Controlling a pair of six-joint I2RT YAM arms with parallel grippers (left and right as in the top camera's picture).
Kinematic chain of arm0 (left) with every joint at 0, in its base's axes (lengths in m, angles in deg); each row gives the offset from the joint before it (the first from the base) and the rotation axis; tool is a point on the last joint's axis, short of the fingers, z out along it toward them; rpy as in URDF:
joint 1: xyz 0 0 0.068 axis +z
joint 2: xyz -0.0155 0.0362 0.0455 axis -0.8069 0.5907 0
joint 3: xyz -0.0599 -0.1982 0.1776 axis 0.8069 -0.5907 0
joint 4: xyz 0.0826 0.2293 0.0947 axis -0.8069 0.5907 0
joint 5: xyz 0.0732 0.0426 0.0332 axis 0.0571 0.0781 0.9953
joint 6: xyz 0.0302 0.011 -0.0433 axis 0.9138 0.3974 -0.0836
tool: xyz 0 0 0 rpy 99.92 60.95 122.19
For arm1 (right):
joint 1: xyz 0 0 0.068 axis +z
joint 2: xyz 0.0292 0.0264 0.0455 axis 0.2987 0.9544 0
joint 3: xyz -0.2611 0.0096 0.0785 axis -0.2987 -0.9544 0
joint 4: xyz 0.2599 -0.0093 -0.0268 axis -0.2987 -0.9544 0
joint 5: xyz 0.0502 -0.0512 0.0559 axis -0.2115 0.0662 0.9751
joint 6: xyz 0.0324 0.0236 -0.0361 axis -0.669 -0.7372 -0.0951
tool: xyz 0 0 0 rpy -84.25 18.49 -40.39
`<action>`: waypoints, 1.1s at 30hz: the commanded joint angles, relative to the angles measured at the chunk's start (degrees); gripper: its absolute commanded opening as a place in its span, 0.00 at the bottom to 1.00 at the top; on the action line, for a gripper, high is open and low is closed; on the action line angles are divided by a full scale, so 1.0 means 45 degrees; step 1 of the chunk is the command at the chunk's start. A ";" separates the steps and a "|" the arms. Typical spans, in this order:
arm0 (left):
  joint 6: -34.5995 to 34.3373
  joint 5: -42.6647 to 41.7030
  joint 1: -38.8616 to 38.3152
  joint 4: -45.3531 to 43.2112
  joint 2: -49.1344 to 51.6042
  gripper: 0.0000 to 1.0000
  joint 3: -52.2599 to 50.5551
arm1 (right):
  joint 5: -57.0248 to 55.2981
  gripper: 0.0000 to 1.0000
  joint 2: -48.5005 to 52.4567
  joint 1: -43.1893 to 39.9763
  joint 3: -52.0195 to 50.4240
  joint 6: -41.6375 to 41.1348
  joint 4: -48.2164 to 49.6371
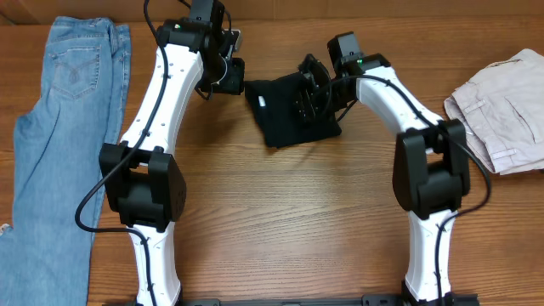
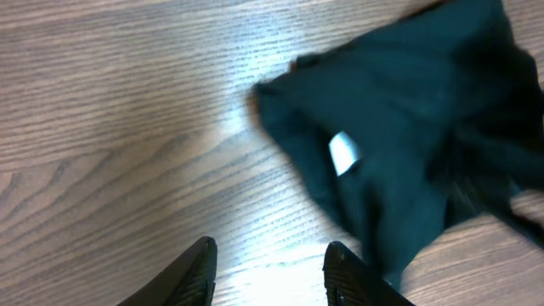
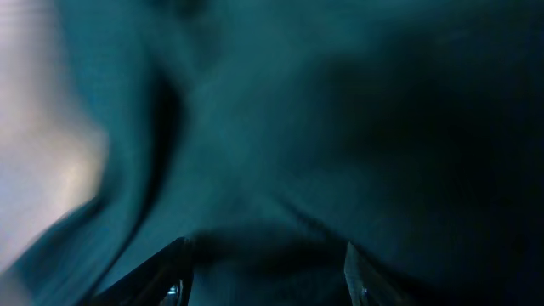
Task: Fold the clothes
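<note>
The clothes are a black garment (image 1: 276, 115) lying bunched in a compact pile at the middle back of the table, with a small white tag (image 1: 262, 104) near its left edge. My left gripper (image 1: 229, 76) hovers just left of the pile. In the left wrist view its jaws stand open (image 2: 270, 255) over bare wood, with the garment (image 2: 399, 127) and tag (image 2: 343, 153) ahead to the right. My right gripper (image 1: 310, 89) is low over the pile's right half. In the right wrist view its jaws stand apart (image 3: 268, 255) and dark fabric (image 3: 297, 127) fills the frame.
Light blue jeans (image 1: 59, 127) lie lengthwise along the left edge of the wooden table (image 1: 280, 221). A pale beige folded garment (image 1: 501, 106) sits at the right edge. Both arm bases stand at the front of the table.
</note>
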 commanded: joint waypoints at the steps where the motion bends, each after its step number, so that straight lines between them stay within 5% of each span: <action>1: 0.0019 -0.0053 -0.0005 0.0185 -0.0194 0.44 -0.0058 | -0.3123 0.61 0.1088 -0.0787 -0.0049 -0.2098 0.0437; 11: 0.0029 0.0034 -0.0005 0.0253 -0.0194 0.44 -0.0058 | -0.2667 0.61 0.1749 -0.0976 -0.0044 -0.2351 -0.0860; 20: 0.0024 0.0622 -0.0005 0.0253 -0.0194 0.45 -0.0058 | 0.2909 0.57 0.1501 0.0165 -0.0044 -0.4663 -0.2098; 27: 0.0024 0.0612 -0.0005 0.0248 -0.0194 0.45 -0.0058 | 0.2254 0.64 0.0340 0.1258 0.0748 -0.4843 -0.2016; 33: 0.0005 -0.0733 -0.0005 0.0466 -0.0194 0.45 -0.0058 | -0.0641 0.70 -0.1817 0.0981 0.1195 -0.4833 -0.2331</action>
